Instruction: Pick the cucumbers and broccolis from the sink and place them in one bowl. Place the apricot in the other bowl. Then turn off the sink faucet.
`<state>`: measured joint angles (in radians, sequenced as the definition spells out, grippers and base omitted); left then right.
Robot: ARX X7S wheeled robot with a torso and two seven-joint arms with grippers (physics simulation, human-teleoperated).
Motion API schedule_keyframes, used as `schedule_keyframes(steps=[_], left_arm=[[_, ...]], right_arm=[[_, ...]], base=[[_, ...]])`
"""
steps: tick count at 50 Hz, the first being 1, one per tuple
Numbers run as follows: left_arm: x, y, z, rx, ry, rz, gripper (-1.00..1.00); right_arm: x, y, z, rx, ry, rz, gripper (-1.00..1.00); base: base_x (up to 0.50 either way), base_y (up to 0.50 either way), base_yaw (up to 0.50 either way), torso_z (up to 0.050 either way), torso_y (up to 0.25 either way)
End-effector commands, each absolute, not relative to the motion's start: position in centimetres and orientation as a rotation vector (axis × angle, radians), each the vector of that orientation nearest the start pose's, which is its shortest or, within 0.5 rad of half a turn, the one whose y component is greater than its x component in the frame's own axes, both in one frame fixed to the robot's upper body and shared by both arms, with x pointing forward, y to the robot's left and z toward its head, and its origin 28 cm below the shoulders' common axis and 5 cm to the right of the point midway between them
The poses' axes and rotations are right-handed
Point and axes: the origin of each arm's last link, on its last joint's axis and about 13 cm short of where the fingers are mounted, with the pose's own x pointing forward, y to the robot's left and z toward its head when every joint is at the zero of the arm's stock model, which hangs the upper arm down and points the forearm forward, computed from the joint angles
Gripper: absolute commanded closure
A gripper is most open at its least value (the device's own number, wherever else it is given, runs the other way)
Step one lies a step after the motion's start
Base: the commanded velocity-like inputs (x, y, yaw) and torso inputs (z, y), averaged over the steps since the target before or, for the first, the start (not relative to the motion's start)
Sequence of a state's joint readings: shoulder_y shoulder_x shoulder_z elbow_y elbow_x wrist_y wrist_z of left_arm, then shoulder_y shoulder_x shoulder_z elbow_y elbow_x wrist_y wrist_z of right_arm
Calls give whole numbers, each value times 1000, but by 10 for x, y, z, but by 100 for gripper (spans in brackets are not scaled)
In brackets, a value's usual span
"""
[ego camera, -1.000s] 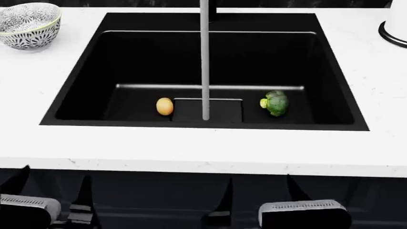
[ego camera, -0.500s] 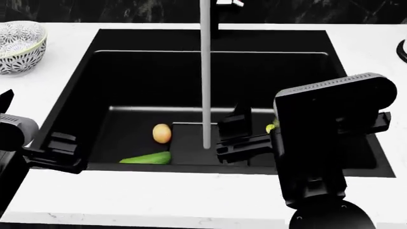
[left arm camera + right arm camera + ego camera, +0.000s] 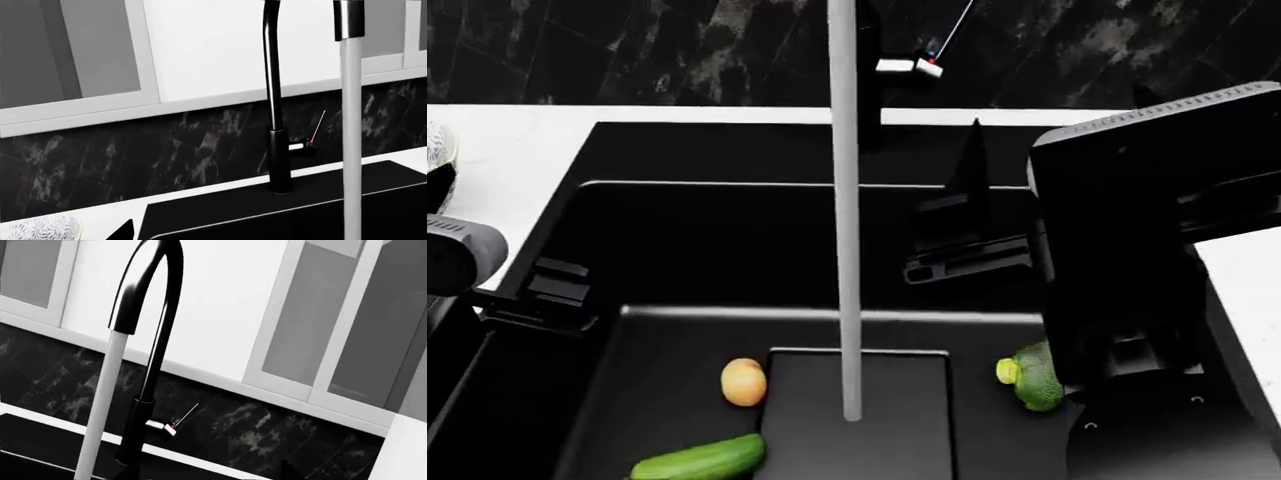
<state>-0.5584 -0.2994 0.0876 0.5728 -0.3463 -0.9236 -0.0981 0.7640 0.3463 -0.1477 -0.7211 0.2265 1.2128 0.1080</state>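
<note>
both arms have risen over the sink (image 3: 601, 150) since before; we cannot tell either gripper's state. lower frame: apricot (image 3: 742, 382), cucumber (image 3: 701, 460), broccoli (image 3: 1034, 376); nothing picked, water (image 3: 845, 250) running.

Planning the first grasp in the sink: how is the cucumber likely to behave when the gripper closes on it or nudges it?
The cucumber is a smooth cylinder lying flat on the sink floor, so it will probably roll if pushed sideways. Water is running nearby, so its skin may be slippery. It looks rigid, so it should lift without sagging.
</note>
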Motion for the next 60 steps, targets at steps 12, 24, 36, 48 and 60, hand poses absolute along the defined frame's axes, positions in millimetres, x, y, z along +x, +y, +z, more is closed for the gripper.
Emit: schedule_keyframes(steps=[12,24,36,48,60], left_arm=[[261,228,206,112,-159,-158,-100],[275,229,187,156,164,-293,-100],[291,237,185,276,395,-396,-100],[299,242,166,261,539,-471,-100],[302,244,129,309,688,-499,-100]], right_arm=[[243,-135,251,-289,-217,-17,-100],[260,-158,224,-268,108,6,-100],[287,-179,244,-272,309,32,-100],[307,-181,224,-222,473,108,-100],[315,-180,219,-233,492,118,-100]], base=[[487,0,0,50,119],[191,0,0,18,40],[0,0,0,0,0],[0,0,0,0,0],[0,0,0,0,0]])
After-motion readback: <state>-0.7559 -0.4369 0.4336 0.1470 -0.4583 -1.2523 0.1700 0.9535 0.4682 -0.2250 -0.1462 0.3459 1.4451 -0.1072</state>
